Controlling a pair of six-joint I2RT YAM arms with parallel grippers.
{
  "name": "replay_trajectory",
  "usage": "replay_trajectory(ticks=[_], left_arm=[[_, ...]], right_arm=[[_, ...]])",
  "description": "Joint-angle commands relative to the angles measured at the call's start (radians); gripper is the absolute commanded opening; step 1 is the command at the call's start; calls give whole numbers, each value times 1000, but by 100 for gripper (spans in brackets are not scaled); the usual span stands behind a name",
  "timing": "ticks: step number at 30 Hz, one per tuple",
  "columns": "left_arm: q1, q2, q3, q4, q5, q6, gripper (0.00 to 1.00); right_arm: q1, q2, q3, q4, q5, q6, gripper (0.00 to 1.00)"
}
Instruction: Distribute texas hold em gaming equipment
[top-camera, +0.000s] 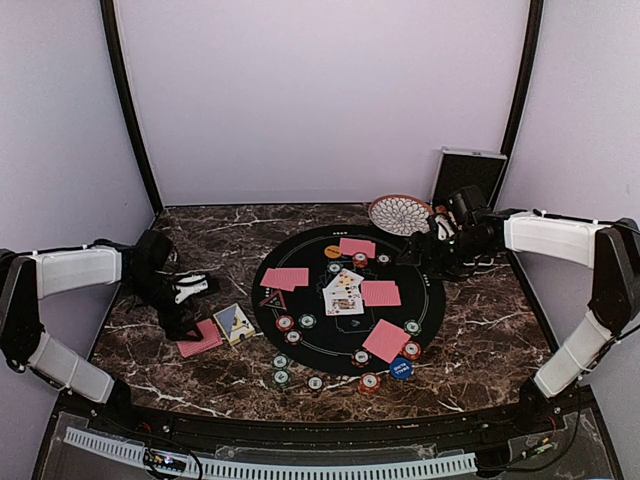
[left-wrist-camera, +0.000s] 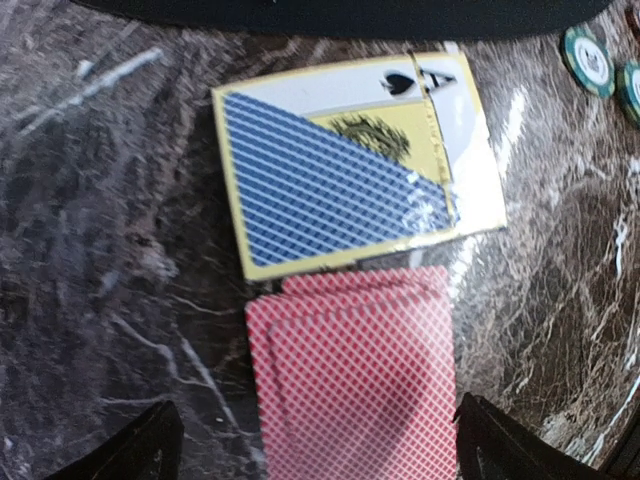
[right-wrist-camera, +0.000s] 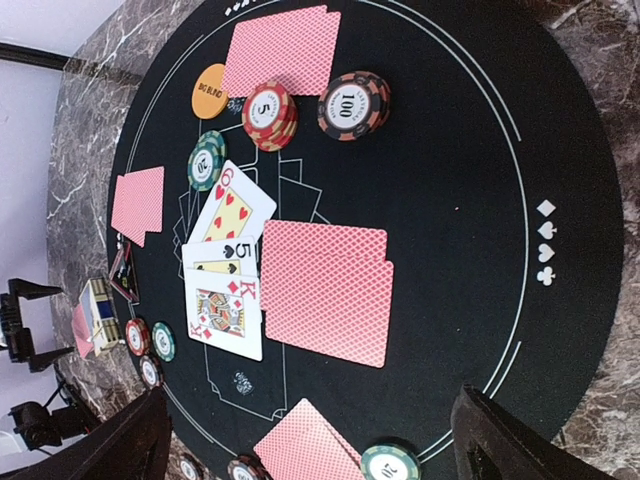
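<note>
Marble tabletop (left-wrist-camera: 100, 250) holds red-backed cards (left-wrist-camera: 355, 380) between spread left fingers (left-wrist-camera: 140, 450).

Overhead camera looks down; wrist cameras sit close (all show mat (top-camera: 425, 295)).

Left hand (left-wrist-camera: 315, 440), right hand (right-wrist-camera: 315, 435): open.

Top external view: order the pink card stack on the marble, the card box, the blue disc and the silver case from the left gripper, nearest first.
1. Pink card stack, at the left gripper.
2. Card box, just right of it.
3. Blue disc, near right edge of the mat.
4. Silver case, far right corner.
</note>
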Motion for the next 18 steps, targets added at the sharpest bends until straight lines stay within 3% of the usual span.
replay_trajectory(ticks=[1,6,10,18], left_arm=[[-1,-39,91,-16,30,-111,99],[28,-46,141,142,-14,-245,99],[70,-43,129,309,-11,-354,99],[118,-35,-33,750,-98,-528,99]], right_arm=[[5,-52,16,7,76,-27,99],[1,-111,-16,46,240,-45,99],[-8,-234,-116,152,512,-37,99],[-22,-475,-484,646,933,-275,99]])
